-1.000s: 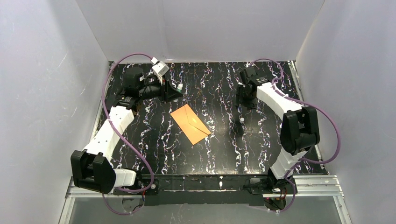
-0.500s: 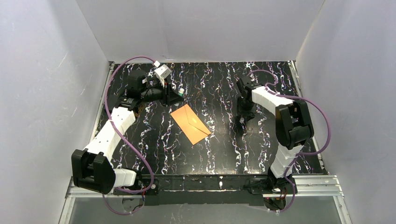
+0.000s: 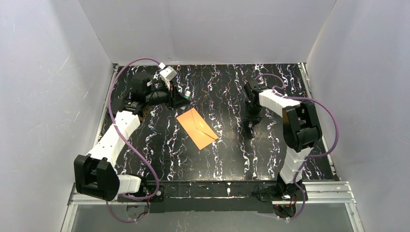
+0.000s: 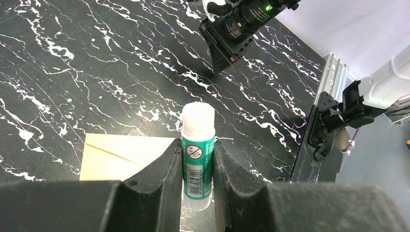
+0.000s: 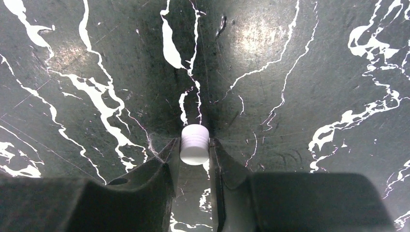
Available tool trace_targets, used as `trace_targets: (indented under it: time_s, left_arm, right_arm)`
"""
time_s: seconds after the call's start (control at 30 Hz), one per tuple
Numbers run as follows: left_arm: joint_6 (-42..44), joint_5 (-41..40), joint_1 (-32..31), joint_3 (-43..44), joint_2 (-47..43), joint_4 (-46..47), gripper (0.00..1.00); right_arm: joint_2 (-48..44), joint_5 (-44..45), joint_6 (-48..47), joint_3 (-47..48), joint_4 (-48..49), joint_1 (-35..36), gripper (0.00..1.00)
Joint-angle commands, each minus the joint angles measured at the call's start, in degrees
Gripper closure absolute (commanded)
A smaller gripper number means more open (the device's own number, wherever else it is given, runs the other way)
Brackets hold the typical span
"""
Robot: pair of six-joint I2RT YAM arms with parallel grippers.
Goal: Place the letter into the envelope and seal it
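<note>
one black surface [image 3: 227,159] w/ white marble-like veins fills the floor of the booth. plain pale walls [image 3: 217,29] close it in at the back and on both sides. a metal rail [image 3: 319,188] runs along the near edge, where both arm bases sit. light glares off the surface in the right wrist view, showing fine scratches.

the envelope [image 3: 197,128], orange-brown, lies flat near the middle of the surface, turned at a slant, w/ a crease line showing on its top face.

left arm: it runs from its base at near left up along the left edge, bends at the far left, then the wrist turns inward twd the centre. the left tool [image 4: 197,159] is clenched on a glue stick [image 4: 197,145] w/ a green-and-white label, its white end poking out past the fingertips. the stick is held up in the air near the envelope's far corner; it doesn't touch the paper.

right arm: it rises from near right, black elbow high on the right side, forearm reaching back and inward, wrist pointing down. the right tool [image 5: 195,159] is down at the surface, right of the envelope and apart from it. both fingers press the sides of a small white ribbed cap [image 5: 195,144] standing on the surface, so it's grasping the cap.

purple cables [image 3: 116,92] loop along each arm.
</note>
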Motion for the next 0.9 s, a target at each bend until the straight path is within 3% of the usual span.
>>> trace_targets:
  time_s: [0.0,0.1,0.2,0.43,0.63,0.87]
  left_arm:
    - [0.2,0.8,-0.2,0.7,-1.4,0.5,1.0]
    - [0.3,1.4,-0.3,1.0,-1.2,0.6,1.0]
    - [1.0,1.5,-0.6,1.1,-1.2,0.6,1.0]
    - [10.9,-0.9,-3.8,4.1,0.0,-5.2,1.0]
    - [24.9,-6.7,-5.6,6.3,-0.2,-12.0,1.0]
    - [31.6,-10.7,-6.4,9.9,1.2,-14.7,1.0]
  right_arm:
    - [0.3,-1.2,-0.1,3.0,-2.2,0.0,0.72]
    - [-1.0,-1.6,-0.1,4.3,-2.6,0.0,0.83]
    - [-2.4,-6.3,-1.9,7.1,-2.7,0.0,0.89]
    - [-6.1,-38.4,-2.1,14.5,1.8,1.4,0.91]
    - [-13.7,-56.3,13.8,10.9,21.8,2.9,0.9]
    - [-14.2,-57.0,17.4,12.4,24.3,10.1,0.91]
